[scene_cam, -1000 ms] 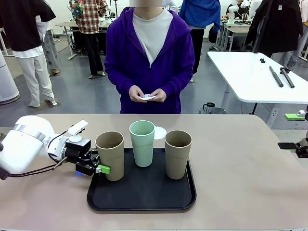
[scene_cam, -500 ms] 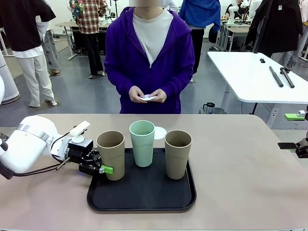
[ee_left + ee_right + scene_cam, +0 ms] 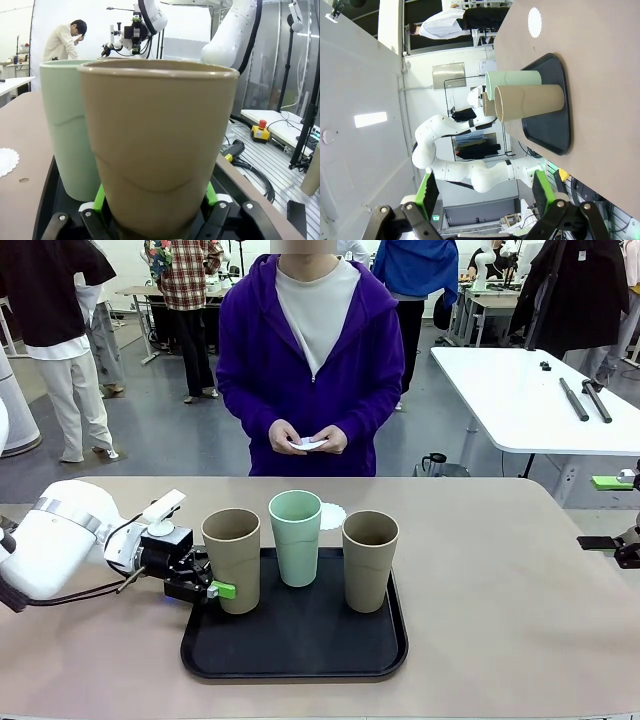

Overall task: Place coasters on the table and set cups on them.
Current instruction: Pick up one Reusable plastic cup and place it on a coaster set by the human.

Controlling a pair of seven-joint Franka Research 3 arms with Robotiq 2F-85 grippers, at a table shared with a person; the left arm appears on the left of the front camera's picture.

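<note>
Three cups stand on a black tray (image 3: 295, 645): a tan cup (image 3: 232, 560) at left, the mint green cup (image 3: 296, 537) in the middle, a second tan cup (image 3: 370, 560) at right. My left gripper (image 3: 212, 590) is shut on the left tan cup (image 3: 160, 145) near its base, a green pad on each side. One white coaster (image 3: 333, 515) lies on the beige table (image 3: 480, 600) behind the green cup. The person holds more coasters (image 3: 308, 443) in both hands. My right gripper (image 3: 603, 512) waits open at the table's right edge.
In the right wrist view, my open right gripper (image 3: 485, 195) looks across bare table toward the tray (image 3: 555, 110) and the coaster (image 3: 534, 21). A white table (image 3: 530, 400) with tools stands behind at right. Bare tabletop surrounds the tray.
My left gripper and the left tan cup have shifted slightly to the right on the tray. The person's hands and my right arm have stayed still.
</note>
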